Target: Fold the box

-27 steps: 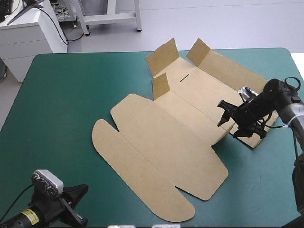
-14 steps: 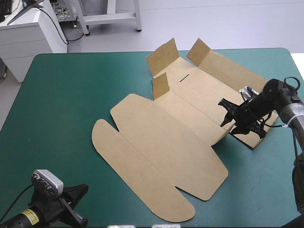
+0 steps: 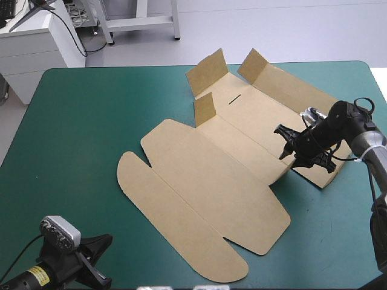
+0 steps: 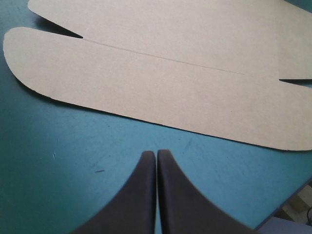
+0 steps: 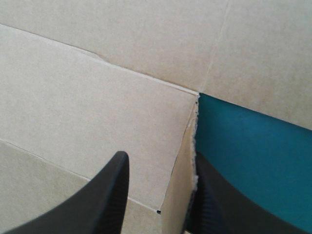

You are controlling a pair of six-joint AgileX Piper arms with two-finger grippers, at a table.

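The box is laid out across the middle of the teal-green cover, a brown cut sheet running from the lower centre of the high view up towards the upper right. Its lower half lies dead flat, with two long panels and rounded flap ends at the left and at the bottom. Up at the top centre, three short flaps stand raised around the far panel, which has a small dark slot cut in it. Over on the right side of the frame, the right gripper is down at the box's right-hand end. Its black fingers are spread, not pinching. They straddle a raised strip of board that stands on edge between them. One finger is over the box's inner face. The other is on the outer side, above the bare cover, and the torn-looking edge of the strip sits right against it. Down in the lower left corner of the high view, well apart from all that, sits the left gripper. Its two fingers are pressed together into one point and hold nothing. They hang over bare cover just short of the rounded edge of the box's near flap.
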